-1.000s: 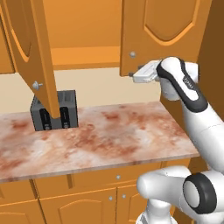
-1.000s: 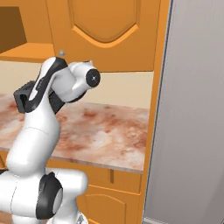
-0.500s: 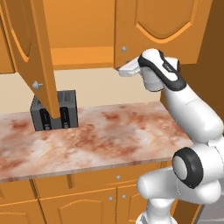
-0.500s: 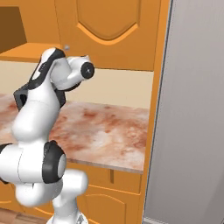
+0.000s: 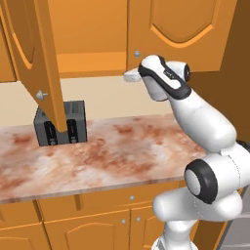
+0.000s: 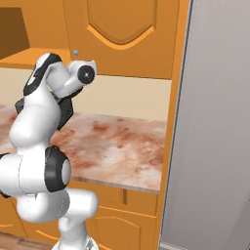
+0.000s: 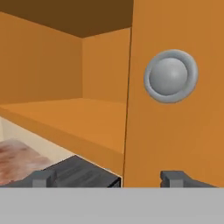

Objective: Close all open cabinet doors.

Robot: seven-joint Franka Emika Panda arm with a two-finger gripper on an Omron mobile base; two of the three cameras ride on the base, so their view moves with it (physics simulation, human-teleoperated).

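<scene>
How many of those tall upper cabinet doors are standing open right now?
1: the open cabinet door on the left, swung out over the toaster. The closed cabinet door is shut. Others may lie out of frame.

Bench: a mottled red-brown stone bench (image 5: 112,156) spans the middle of the frame.
Back wall: plain cream wall (image 5: 107,97) behind it.
Below: orange-brown drawer fronts (image 5: 97,202) along the bottom.
Right side: a tall grey panel (image 6: 215,127).
Left: a dark toaster (image 5: 61,124) on the bench.
</scene>
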